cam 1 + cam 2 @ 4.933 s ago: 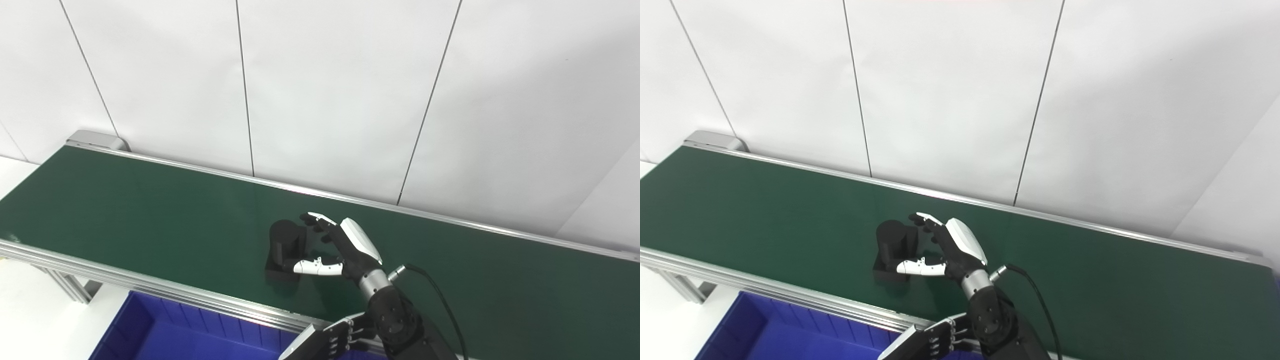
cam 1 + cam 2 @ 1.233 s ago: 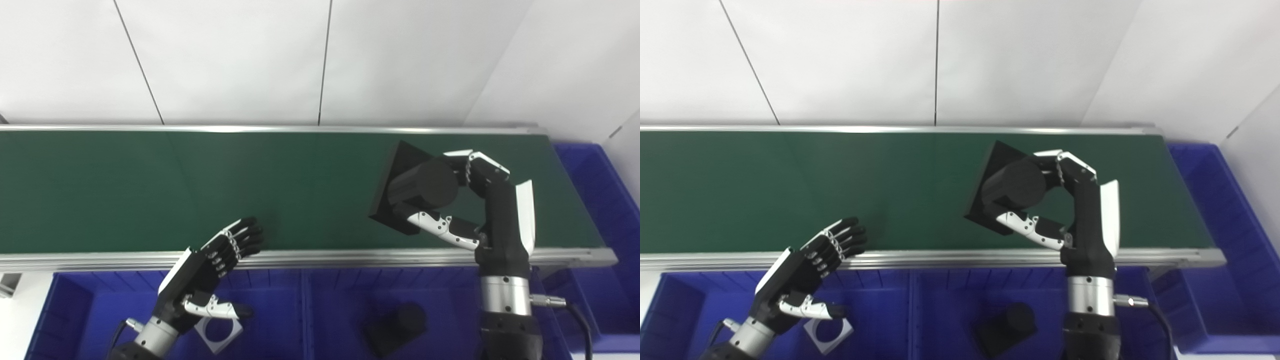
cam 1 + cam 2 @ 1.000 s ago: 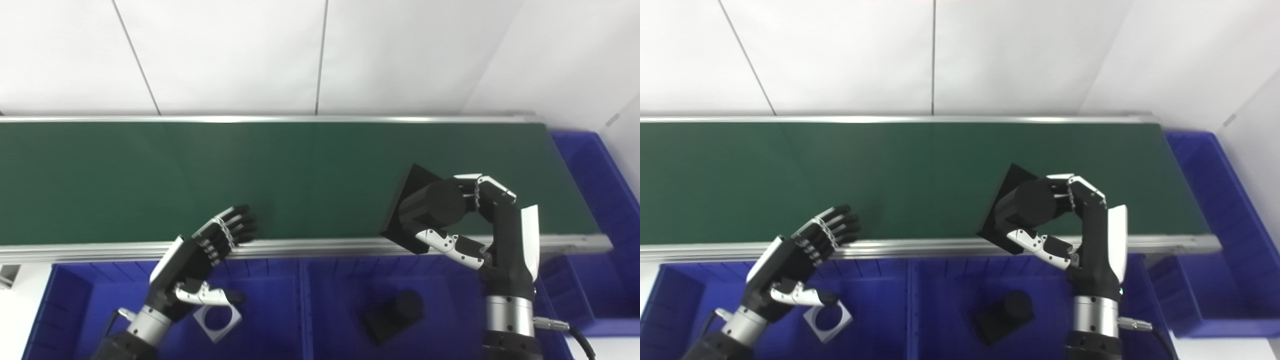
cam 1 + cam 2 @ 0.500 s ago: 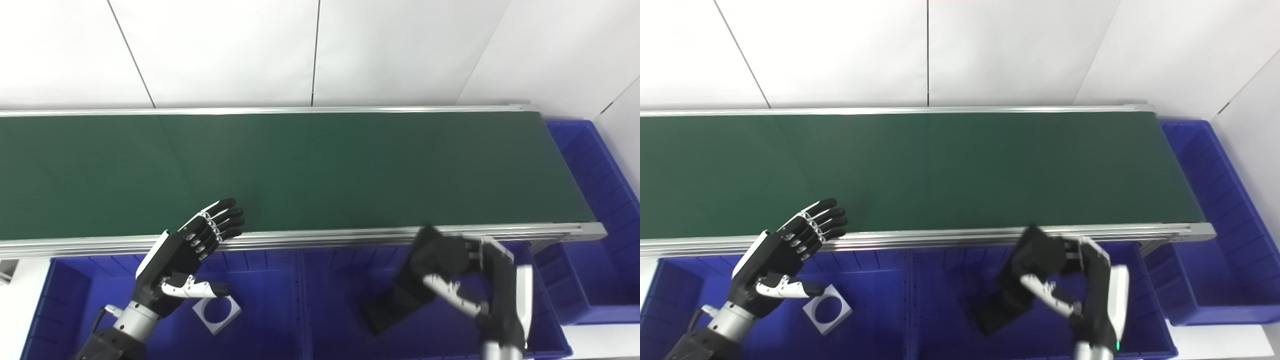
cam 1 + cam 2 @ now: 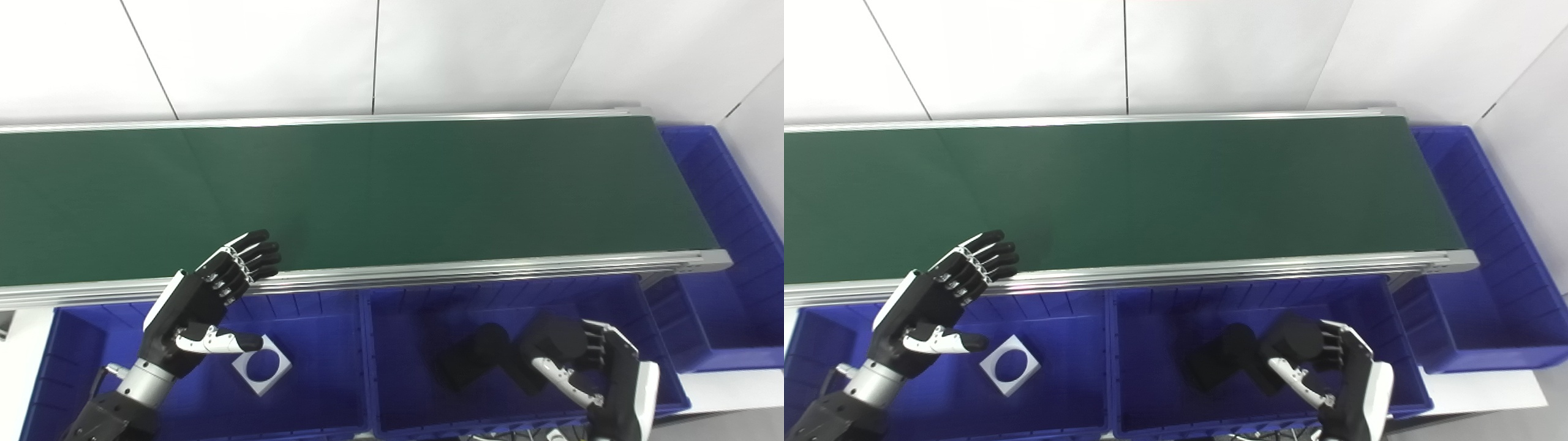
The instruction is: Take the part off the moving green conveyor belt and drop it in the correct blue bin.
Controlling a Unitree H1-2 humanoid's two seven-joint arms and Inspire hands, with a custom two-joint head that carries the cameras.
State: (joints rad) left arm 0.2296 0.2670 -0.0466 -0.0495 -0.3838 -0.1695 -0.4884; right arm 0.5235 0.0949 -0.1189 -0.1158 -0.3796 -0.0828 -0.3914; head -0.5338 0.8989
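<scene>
Right hand (image 5: 591, 367) sits low inside the middle blue bin (image 5: 392, 392), fingers curled around a black part (image 5: 548, 352) with a cylindrical body; I read the grasp as closed on it. A second black part (image 5: 471, 361) lies on the bin floor just to the left, touching or nearly touching the held one. Both are dark against dark blue, so I cannot say for certain where one ends and the other begins, nor whether the held part rests on the bin floor.

Left hand (image 5: 211, 306) hovers over the left blue bin (image 5: 73, 343), fingers spread and extended, thumb out to the side, holding nothing. Its fingertips (image 5: 260, 254) reach up across the near aluminium rail (image 5: 429, 275) of the conveyor. Below the thumb, a grey square plate with a round hole (image 5: 262, 365) lies flat on the floor of the left bin, turned at an angle to the bin walls.

Green conveyor belt (image 5: 367, 190) runs from the left edge of my view and ends short of the right edge, with no part on it. A third blue bin (image 5: 729, 202) stands at the right end of the belt, running away from me along the wall side; I can see nothing in it from here.
</scene>
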